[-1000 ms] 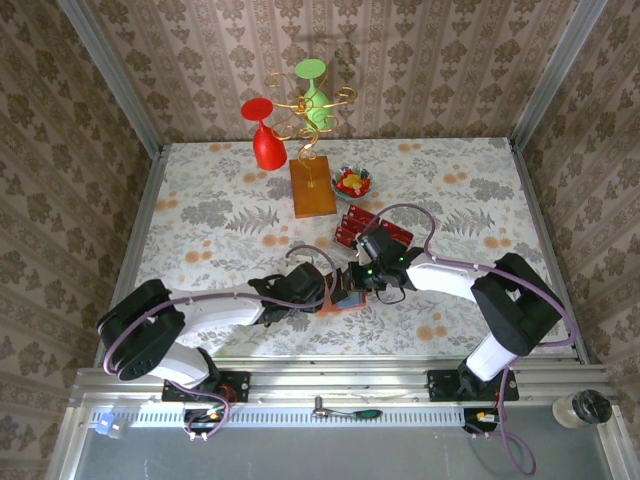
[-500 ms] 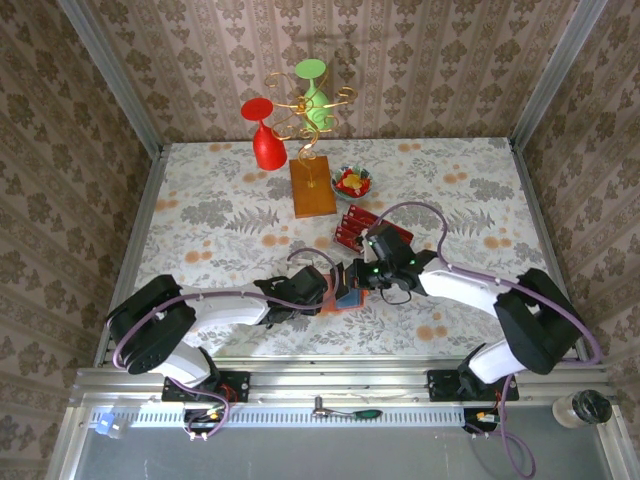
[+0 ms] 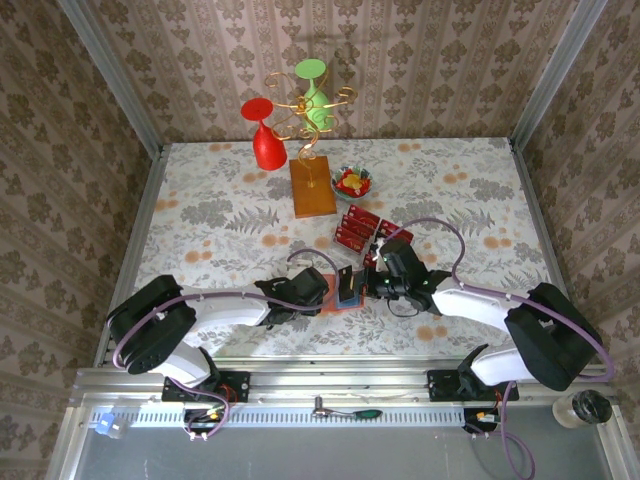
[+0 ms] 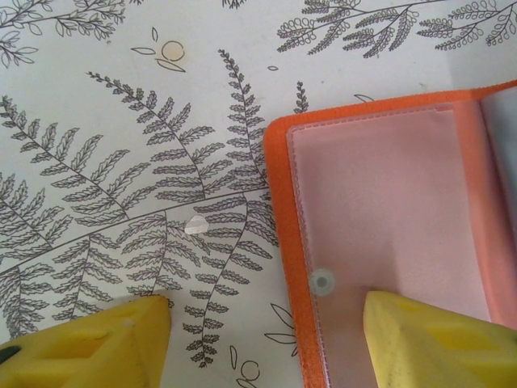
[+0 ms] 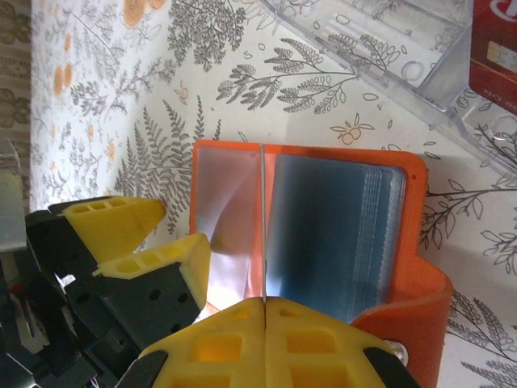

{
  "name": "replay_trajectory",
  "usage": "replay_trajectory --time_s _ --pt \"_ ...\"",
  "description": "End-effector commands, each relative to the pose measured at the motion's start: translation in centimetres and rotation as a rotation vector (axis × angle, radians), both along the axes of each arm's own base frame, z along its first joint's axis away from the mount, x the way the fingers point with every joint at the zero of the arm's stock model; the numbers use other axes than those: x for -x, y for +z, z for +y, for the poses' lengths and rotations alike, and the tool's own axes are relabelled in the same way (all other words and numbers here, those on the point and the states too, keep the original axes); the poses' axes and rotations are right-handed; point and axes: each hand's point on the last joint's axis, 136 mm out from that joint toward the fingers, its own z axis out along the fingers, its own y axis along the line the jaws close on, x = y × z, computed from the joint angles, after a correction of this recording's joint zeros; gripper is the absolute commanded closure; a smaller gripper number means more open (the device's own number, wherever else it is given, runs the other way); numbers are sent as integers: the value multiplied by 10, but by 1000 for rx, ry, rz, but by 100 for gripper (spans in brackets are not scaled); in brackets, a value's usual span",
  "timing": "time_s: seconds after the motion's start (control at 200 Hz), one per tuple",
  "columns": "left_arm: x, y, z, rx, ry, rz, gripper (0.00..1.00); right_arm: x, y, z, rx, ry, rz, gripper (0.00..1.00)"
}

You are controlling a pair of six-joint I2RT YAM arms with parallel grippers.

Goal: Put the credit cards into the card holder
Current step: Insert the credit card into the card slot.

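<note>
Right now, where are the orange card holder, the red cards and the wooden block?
card holder (image 4: 380,210): left wrist view, on its clear inner pocket.
credit cards (image 3: 356,226): top view, middle of the red stack.
wooden block (image 3: 312,195): top view, on its upper face.

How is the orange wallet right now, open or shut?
Open. The card holder lies spread on the table, clear sleeves facing up, one card pinched upright by the right gripper.

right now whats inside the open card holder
Clear plastic sleeves, apparently empty. The right gripper pinches one card upright; its fingers cover the near edge of the card holder.
</note>
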Motion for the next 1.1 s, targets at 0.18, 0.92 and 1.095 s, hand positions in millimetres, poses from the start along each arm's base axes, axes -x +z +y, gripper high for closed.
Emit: replay_trajectory --time_s 0.18,0.92,1.095 --pt "8 -7 7 -26 14 25 35 -8 24 18 -93 -2 -100 100" --pt "11 -10 9 -26 19 28 35 -10 -12 12 -64 -100 -100 100" --pt "11 -9 10 -25 21 27 35 -9 -19 14 -58 -96 -93 100"
